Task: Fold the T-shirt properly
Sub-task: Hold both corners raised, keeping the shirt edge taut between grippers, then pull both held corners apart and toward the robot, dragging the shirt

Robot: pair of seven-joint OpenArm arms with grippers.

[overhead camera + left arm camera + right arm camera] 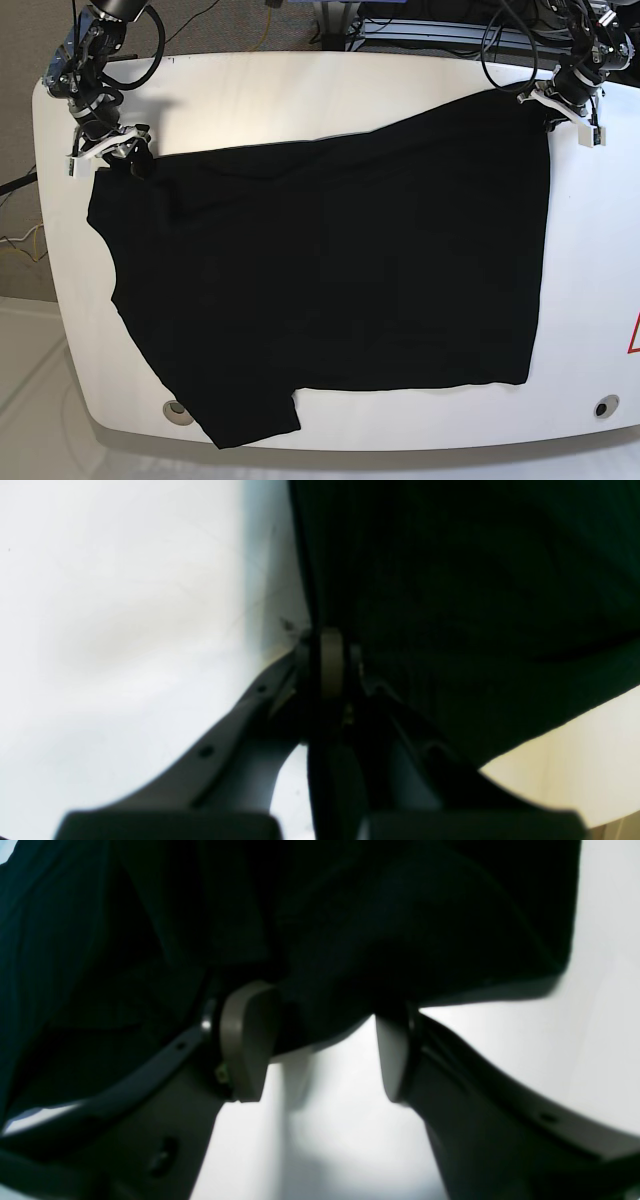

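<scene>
Now the T-shirt (330,280) lies spread across the white tabletop (300,80); the left fingers (332,662) are pinched tight on its hem at one far corner, while the right fingers (250,1040) stand apart, cloth draped over one pad, nothing clamped between them
</scene>
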